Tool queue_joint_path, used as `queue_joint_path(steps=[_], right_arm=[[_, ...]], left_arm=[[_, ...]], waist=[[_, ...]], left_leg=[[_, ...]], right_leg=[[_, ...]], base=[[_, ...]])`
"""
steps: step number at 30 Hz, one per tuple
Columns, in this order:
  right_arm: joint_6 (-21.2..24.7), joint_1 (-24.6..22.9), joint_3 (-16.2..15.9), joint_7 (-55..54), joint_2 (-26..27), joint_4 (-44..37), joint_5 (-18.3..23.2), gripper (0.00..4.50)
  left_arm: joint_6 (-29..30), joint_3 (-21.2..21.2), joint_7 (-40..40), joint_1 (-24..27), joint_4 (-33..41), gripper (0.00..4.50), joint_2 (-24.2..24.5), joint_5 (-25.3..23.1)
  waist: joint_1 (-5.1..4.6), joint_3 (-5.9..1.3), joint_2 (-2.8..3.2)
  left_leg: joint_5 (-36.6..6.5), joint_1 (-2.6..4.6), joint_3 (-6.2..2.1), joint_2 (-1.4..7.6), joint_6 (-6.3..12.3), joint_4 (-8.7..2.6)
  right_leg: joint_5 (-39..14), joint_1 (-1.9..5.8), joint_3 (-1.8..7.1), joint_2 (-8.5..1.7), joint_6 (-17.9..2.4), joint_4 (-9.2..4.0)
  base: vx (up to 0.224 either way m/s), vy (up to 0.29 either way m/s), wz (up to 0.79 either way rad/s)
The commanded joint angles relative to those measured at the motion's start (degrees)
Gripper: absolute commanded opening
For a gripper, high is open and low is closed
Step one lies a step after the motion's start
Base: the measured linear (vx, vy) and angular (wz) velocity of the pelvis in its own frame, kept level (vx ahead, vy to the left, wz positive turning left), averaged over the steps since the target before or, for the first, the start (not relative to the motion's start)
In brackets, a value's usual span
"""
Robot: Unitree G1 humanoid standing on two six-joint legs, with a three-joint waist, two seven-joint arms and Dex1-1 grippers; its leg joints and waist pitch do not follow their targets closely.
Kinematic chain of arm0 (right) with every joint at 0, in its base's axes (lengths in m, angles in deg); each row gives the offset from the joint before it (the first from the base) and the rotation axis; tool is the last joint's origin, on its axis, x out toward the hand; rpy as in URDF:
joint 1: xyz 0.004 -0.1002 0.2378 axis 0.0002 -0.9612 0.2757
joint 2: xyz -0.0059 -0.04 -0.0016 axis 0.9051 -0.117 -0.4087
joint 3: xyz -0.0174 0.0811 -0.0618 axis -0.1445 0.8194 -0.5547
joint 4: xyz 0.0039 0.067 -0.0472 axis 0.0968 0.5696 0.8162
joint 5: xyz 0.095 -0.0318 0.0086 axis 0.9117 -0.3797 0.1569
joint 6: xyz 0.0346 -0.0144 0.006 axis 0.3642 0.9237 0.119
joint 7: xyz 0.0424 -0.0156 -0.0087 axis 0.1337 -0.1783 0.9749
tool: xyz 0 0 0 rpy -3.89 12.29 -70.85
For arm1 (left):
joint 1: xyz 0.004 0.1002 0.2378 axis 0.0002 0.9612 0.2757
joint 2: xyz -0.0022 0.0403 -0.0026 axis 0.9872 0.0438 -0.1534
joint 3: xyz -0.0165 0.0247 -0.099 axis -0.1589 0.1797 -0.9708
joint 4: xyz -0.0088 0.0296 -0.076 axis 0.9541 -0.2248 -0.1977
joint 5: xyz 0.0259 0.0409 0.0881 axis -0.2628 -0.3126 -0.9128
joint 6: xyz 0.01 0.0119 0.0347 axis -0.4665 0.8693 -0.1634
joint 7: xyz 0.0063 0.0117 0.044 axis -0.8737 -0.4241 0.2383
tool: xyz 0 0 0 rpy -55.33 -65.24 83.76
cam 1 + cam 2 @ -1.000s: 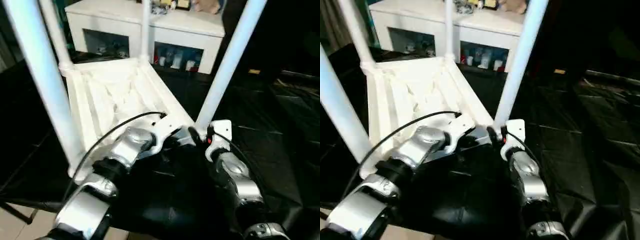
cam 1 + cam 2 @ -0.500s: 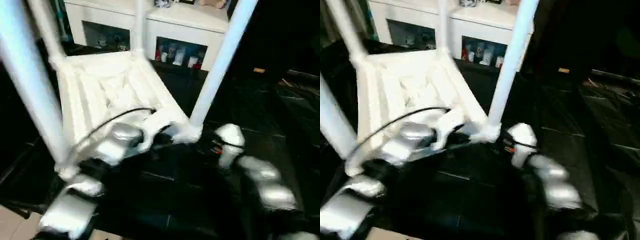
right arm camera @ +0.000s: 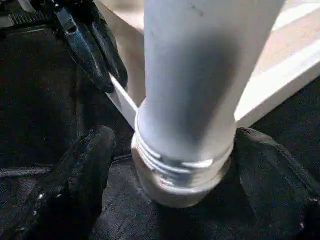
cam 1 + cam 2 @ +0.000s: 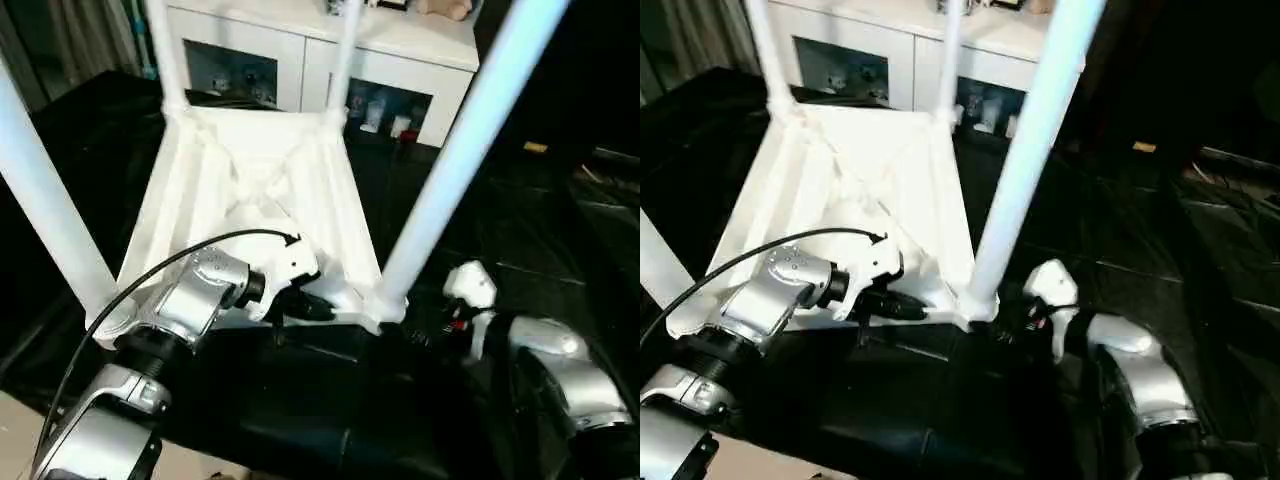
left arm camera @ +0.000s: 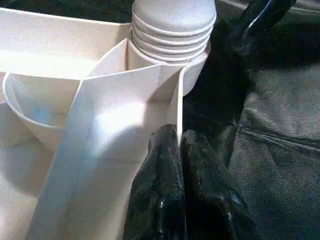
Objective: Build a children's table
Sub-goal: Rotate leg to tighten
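The tabletop [image 4: 262,205] lies underside up at frame centre, four legs standing in its sockets. The left end effector [image 5: 179,150] is clamped on its near rim, and the right end effector [image 3: 175,165] stands apart around the near-right leg [image 4: 455,165]. That leg's threads show above the socket, so a sideways tug could cross-thread or tip it.

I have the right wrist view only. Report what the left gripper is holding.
Observer: The left gripper is shut on the thin edge wall of the upturned tabletop, next to the near right leg.
Operator: Count the fitted legs.
Observer: Four stand upright in the corner sockets, counting the near left leg, far left leg and far right leg.
Operator: Say what lies beyond the table.
Observer: A white cabinet with glass doors.
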Motion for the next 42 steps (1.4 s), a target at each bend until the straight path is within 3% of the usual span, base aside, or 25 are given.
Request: queue_joint_path(steps=[1, 12, 13, 24, 32, 35, 39, 42], right_arm=[[-0.6, 0.8, -0.9, 0.8, 0.0, 0.5, -0.9, 3.87], [-1.2, 3.0, -0.8, 1.1, 1.9, 3.1, -0.3, 3.87], [-1.1, 3.0, -0.8, 1.2, 1.9, 3.1, -0.2, 3.61], [-0.9, 3.3, -0.4, 2.3, 2.0, 4.1, 0.6, 2.77], [-1.0, 3.5, 0.4, 1.7, 2.8, 5.0, 1.0, 2.7], [-2.6, 3.8, 2.6, -6.0, 4.9, 7.8, -0.4, 2.7], [-4.3, 4.4, 7.2, -21.3, 10.0, 12.6, -1.9, 2.7], [-4.8, 4.1, 8.7, -29.9, 13.0, 13.8, -3.2, 2.7]], left_arm=[[1.4, 3.1, -1.7, 1.8, 0.2, 0.0, -0.8, -0.1], [2.8, 3.8, -1.9, 2.7, 2.7, 0.0, -0.8, -0.1], [2.8, 3.8, -1.9, 2.7, 2.7, 0.0, -0.8, -0.1], [3.4, 4.3, -2.1, 3.0, 3.0, 0.0, -0.4, -0.1], [3.8, 3.9, -1.8, 3.4, 2.6, 0.0, -0.1, -0.2], [3.1, 1.8, 3.4, 2.4, -0.9, 0.0, -2.6, -0.2], [2.2, -1.0, 13.3, -0.5, -7.5, 0.0, -7.5, -0.8], [1.9, -2.6, 19.2, -2.6, -11.5, 0.0, -10.7, -1.0]], waist=[[0.28, -2.94, -0.36], [0.95, -3.12, -0.36], [0.93, -3.11, -0.3], [0.91, -2.95, 0.01], [0.83, -3.03, 0.14], [0.74, -2.97, 0.1], [0.09, -2.8, 0.01], [-0.15, -2.77, -0.17]], left_leg=[[-12.6, 0.47, 0.44, 0.98, 4.32, -3.13], [-10.2, 0.55, 0.52, 0.84, 4.87, -2.82], [-10.8, 0.55, 0.48, 0.86, 4.73, -2.83], [-14.3, 0.55, 0.31, 0.86, 3.25, -2.93], [-15.3, 0.56, 0.23, 0.82, 2.55, -2.95], [-15.4, 0.53, 0.25, 0.8, 2.43, -2.98], [-19.6, 0.75, 0.15, 0.54, -0.11, -3.14], [-20.8, 0.77, 0.02, 0.38, -0.56, -3.12]], right_leg=[[-7.3, 2.5, 0.7, -1.51, -13.4, -2.66], [-4.0, 2.74, 0.65, -1.39, -14.1, -2.1], [-4.6, 2.72, 0.65, -1.42, -14.0, -2.15], [-9.5, 2.49, 0.71, -1.47, -13.1, -2.48], [-10.0, 2.36, 0.71, -1.37, -12.8, -2.51], [-10.0, 2.3, 0.7, -1.4, -13.0, -2.55], [-19.5, 1.71, 0.71, -1.52, -10.1, -3.53], [-22.7, 1.52, 0.66, -1.46, -8.6, -3.94]], base=[[0.0, 0.0, 0.0], [0.0, 0.0, 0.0], [0.0, 0.0, 0.0], [0.0, 0.0, 0.0], [0.0, 0.0, 0.0], [0.0, 0.0, 0.0], [0.0, 0.0, 0.0], [0.0, 0.0, 0.0]])
